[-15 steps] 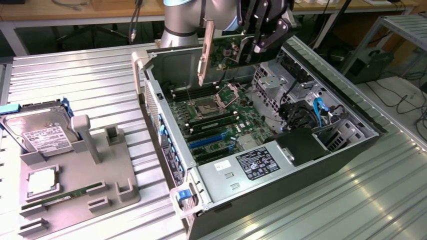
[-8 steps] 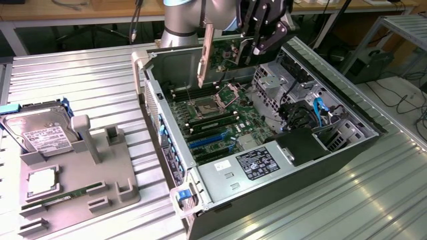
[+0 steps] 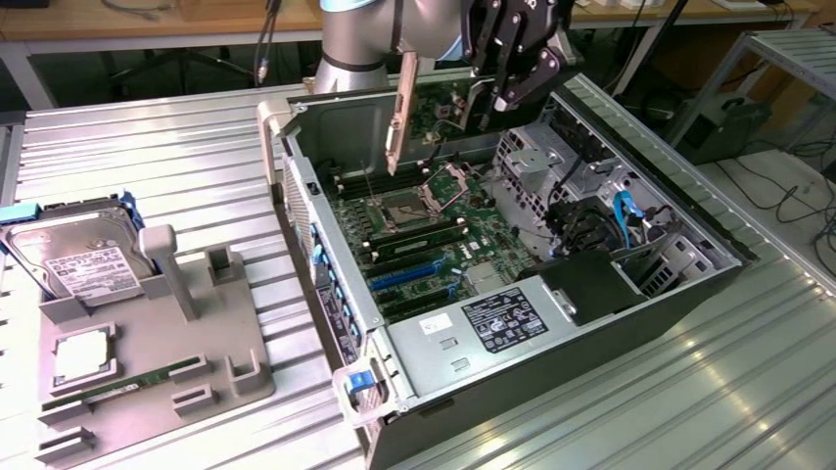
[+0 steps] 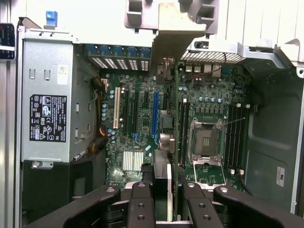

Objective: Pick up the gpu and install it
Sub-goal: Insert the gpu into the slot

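- One gpu [image 3: 403, 110] hangs edge-down, grasped between the clenched fingers [image 4: 142, 209].
- It hovers above the motherboard [image 3: 432, 235], near twelve o'clock of the open case [image 3: 294, 196] in the exterior view, not yet seated.

The gpu [image 3: 403, 108] shows a dull silver metal bracket; the gripper [image 4: 168, 199] is matt black; the table [image 3: 157, 147] is ribbed, shiny metal; the holder [image 3: 242, 343] is matt grey plastic.

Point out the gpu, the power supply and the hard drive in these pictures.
gpu [image 3: 403, 113], exterior view, on its silver bracket.
power supply [image 3: 503, 316], exterior view, on its dark label.
hard drive [image 3: 94, 274], exterior view, on its white label.
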`<state>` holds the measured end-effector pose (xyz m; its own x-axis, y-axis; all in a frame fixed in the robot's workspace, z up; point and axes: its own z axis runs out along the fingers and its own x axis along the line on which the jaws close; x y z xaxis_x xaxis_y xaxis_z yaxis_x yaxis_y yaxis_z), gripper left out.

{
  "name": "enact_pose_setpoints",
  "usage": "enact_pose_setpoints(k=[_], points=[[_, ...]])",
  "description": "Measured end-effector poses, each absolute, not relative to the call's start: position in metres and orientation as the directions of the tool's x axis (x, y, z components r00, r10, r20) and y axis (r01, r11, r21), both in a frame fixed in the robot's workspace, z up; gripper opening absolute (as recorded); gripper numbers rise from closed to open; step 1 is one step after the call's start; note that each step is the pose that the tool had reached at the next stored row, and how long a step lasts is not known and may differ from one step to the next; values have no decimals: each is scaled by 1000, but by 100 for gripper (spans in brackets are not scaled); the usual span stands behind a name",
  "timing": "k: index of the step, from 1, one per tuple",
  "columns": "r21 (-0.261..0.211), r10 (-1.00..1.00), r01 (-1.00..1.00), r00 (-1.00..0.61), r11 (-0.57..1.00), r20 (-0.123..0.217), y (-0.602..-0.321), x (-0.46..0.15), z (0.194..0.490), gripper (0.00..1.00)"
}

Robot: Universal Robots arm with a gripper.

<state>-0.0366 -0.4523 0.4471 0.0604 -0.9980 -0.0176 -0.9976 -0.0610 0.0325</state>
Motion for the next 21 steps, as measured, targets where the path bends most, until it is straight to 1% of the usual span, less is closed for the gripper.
enact_pose_setpoints(k=[9, 12, 21], points=[[33, -998, -998, 60, -61, -18, -452, -37, 438, 28], [24, -998, -998, 59, -60, -17, -452, -37, 435, 28], [24, -998, -998, 59, -60, -17, -452, -37, 431, 28]])
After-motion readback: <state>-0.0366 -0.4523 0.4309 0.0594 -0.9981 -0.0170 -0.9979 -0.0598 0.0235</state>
